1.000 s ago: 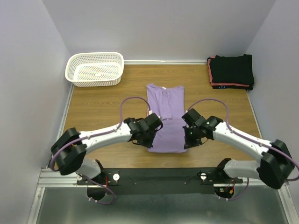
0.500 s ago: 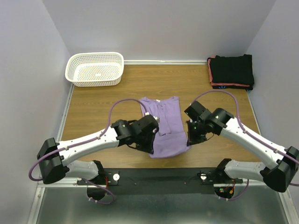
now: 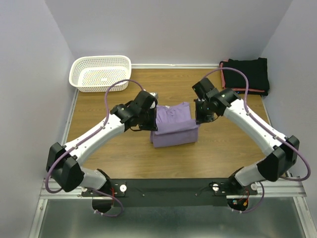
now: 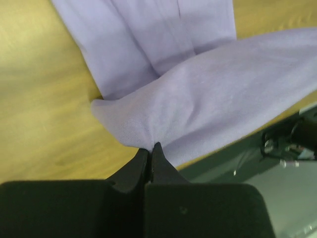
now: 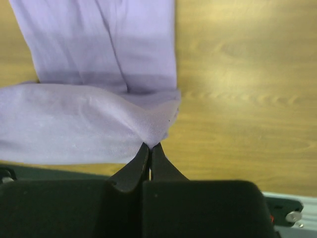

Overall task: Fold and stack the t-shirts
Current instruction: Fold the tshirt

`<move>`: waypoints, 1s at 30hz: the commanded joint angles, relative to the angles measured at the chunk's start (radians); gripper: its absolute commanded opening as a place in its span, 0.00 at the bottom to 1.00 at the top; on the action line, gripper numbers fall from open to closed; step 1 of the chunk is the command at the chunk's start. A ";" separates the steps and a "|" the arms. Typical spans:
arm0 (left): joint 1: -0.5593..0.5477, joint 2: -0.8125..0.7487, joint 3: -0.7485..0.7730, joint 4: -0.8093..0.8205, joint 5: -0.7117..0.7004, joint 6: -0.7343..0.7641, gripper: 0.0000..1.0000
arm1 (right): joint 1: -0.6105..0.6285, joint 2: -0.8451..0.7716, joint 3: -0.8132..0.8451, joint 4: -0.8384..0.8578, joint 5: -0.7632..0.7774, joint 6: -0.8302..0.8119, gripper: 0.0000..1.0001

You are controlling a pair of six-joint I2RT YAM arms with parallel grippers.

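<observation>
Setting: a wood-grain counter [image 3: 109,148] closed in by plain pale walls [image 3: 173,29] at the back and on both sides.
Landmark: the lavender shirt [image 3: 173,126], lying at mid-counter; every place below is given from it.
Lavender shirt: doubled over on itself, with the fold line along its near side and an upper layer held up above the lower one by both end effectors. A strip of the lower layer shows beyond the upper layer's edge on the far side.
Left end effector [image 4: 150,148]: at the shirt's left side, fingers pressed tight together on a bunched corner of the upper layer. In the wrist view the cloth rises to a peak at the fingertips, above the layer under it.
Right end effector [image 5: 150,148]: at the shirt's right side, likewise pinched closed on the other corner of the upper layer, which gathers into the fingertips.
Black shirts [image 3: 246,73]: a folded stack well apart from the lavender shirt, far and to its right, in the counter's back corner against the walls. A coral-red edge [image 3: 224,79] shows along the stack's left side.
Basket [image 3: 101,58]: white plastic mesh, far and to the left of the lavender shirt, in the other back corner.
</observation>
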 commanded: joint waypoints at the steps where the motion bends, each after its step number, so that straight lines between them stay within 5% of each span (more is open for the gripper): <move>1: 0.072 0.063 0.061 0.056 0.001 0.116 0.00 | -0.083 0.070 0.104 0.068 0.019 -0.120 0.01; 15: 0.306 0.371 0.093 0.325 0.104 0.194 0.00 | -0.225 0.472 0.274 0.361 -0.042 -0.307 0.01; 30: 0.356 0.582 0.134 0.487 0.063 0.205 0.01 | -0.264 0.644 0.261 0.552 -0.050 -0.324 0.07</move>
